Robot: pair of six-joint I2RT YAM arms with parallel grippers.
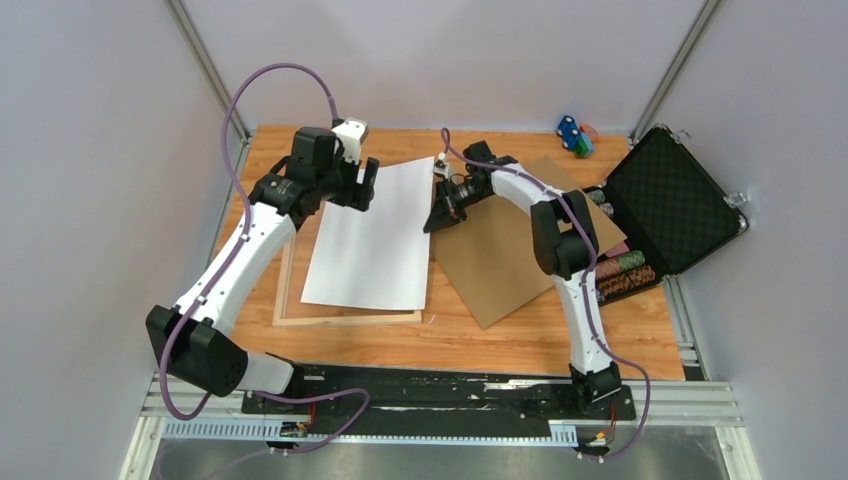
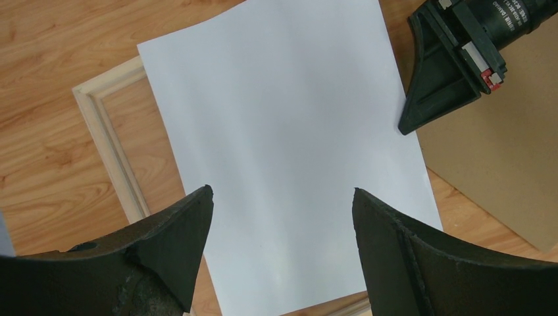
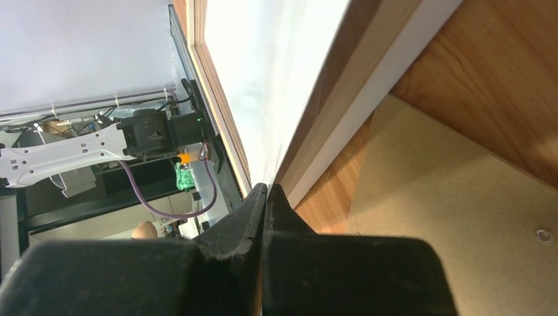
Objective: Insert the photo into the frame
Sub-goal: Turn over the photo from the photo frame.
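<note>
Photo [image 2: 283,112] beneath spread left claw [image 2: 283,193]

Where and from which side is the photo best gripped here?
The photo is best pinched at its right long edge, coming low from the right. It lies skewed on the frame, and that edge seems to overhang the rail, leaving finger room beneath.

The left arm [image 1: 235,260] and the right arm [image 1: 585,310] have white shells on their long links and black housings at the joints. A purple cable [image 1: 285,70] runs along each. The left end effector [image 2: 283,197] has matte black wedge fingers (scuffed and pitted near the roots). The right end effector [image 3: 265,191] is black too, with white lettering [image 2: 510,13] and a small red tab [image 2: 492,79] on its body.
</note>
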